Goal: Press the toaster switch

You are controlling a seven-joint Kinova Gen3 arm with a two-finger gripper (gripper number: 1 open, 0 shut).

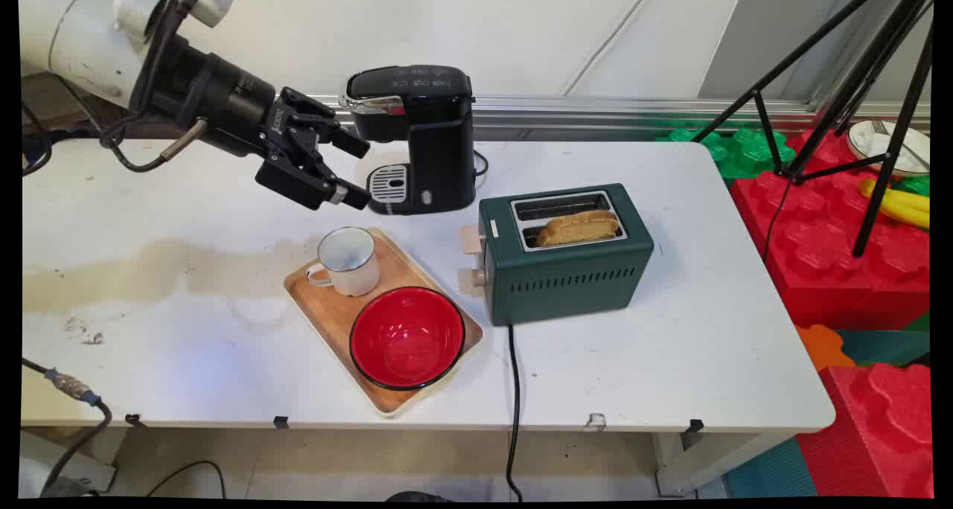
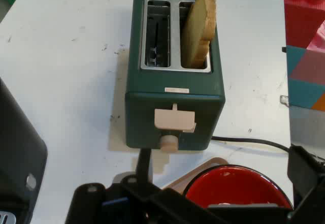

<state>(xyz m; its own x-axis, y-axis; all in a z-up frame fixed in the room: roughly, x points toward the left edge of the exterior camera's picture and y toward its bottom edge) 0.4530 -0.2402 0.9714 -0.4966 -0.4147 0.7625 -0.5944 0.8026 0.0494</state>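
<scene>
Claw (image 1: 356,168) I'm holding wide open, gripping nothing, hovering beside coffee maker (image 1: 421,137); mug (image 1: 347,260) sitting below.

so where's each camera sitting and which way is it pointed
Main view: fixed above the table's near side, looking down across it to the wall; shows the arm and open pincer by the coffee machine.
Hand view: on the hand, looking along the pincer's linkage at the toaster.
Shared: toaster, toast, red bowl.
</scene>
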